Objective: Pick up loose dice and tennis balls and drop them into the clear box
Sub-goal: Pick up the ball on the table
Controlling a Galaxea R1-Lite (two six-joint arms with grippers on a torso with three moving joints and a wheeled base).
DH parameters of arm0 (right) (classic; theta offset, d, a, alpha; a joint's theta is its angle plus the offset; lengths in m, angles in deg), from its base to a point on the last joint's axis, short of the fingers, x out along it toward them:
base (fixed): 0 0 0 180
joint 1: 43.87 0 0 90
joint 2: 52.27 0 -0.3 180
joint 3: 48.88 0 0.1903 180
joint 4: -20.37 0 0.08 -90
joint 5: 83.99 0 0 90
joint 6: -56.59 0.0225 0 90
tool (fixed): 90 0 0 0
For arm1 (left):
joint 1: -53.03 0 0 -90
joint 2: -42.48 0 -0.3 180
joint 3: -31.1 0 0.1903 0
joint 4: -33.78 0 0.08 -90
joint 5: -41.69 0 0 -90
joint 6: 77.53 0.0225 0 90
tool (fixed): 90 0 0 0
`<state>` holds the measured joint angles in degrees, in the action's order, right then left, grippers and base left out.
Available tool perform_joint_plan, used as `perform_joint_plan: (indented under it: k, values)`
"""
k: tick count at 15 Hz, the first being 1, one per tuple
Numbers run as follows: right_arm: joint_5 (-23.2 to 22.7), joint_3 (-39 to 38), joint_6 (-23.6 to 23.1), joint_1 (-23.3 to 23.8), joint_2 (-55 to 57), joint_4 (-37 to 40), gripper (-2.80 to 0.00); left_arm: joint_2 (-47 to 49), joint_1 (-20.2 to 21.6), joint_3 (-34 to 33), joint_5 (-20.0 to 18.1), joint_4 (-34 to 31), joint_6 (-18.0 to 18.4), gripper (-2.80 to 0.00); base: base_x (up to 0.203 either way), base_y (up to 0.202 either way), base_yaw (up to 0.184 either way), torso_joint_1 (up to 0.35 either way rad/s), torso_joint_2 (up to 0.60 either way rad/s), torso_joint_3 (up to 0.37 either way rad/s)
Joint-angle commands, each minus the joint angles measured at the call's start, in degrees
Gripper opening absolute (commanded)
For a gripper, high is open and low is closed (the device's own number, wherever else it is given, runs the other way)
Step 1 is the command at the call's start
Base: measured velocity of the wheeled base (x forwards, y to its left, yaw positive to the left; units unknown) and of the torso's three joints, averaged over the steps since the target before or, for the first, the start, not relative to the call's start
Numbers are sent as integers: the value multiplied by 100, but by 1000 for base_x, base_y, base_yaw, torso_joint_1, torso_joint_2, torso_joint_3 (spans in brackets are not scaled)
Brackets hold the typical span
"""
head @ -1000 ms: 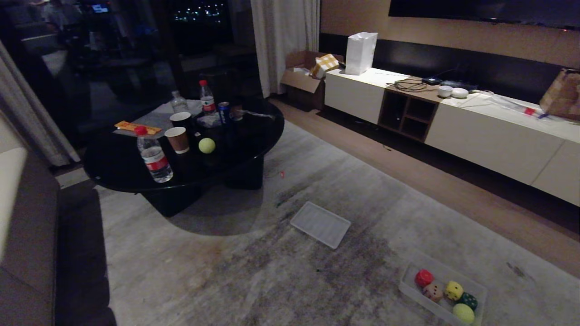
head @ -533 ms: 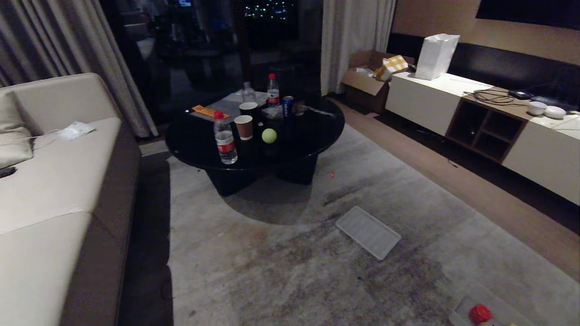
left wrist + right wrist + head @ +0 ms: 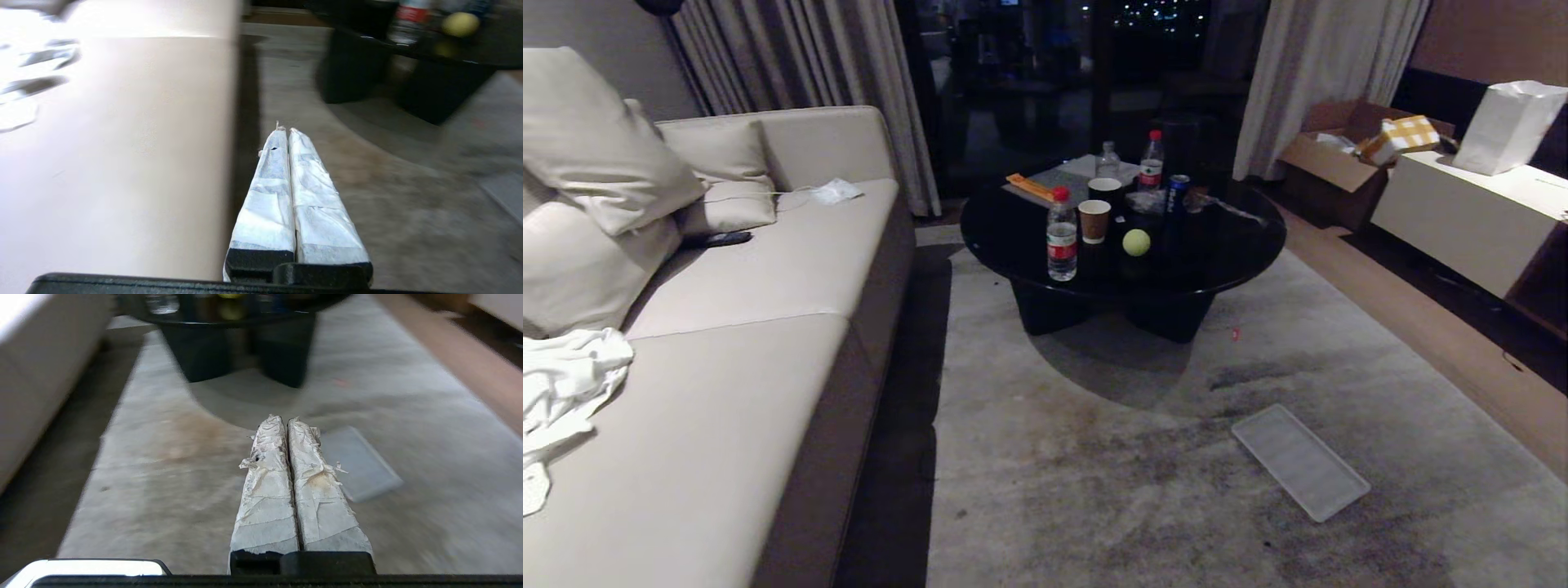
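Left end effector (image 3: 288, 131) and right end effector (image 3: 284, 419) pressed together, tennis ball (image 3: 1136, 242) on black table (image 3: 1241, 245)

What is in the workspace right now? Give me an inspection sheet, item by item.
Surface: grey rug with dark stains; round black coffee table standing on it.
Job's things: one tennis ball on the table; clear box and dice not in view.
Clutter: flat white panel on the rug; bottles, paper cups and a can on the table.
Hands: left hand shut, empty; right hand shut, empty; both held above the rug.
Cables: thin white cord on the sofa by the cushions.
Surroundings: beige sofa with cushions and white cloth; curtains, cardboard box, white cabinet.
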<state>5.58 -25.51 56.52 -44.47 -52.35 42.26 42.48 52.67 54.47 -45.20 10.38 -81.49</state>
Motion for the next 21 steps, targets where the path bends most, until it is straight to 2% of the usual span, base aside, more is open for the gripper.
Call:
perform_joint_plan:
  k: [1,5,10,21]
  values:
    - [-1,-62,-1,-2,7,-2,-280,9,0,-9,6,2,0,-280,0,-8,163,2,4,-1]
    - [-1,-62,-1,-2,7,-2,-280,9,0,-9,6,2,-17,-280,-2,-5,129,3,2,1]
    - [-1,-62,-1,-2,7,-2,-280,9,0,-9,6,20,-8,-280,15,0,2,0,-1,0]
    - [-1,-62,-1,-2,7,-2,-280,9,0,-9,7,11,-26,-280,181,0,0,3,3,4]
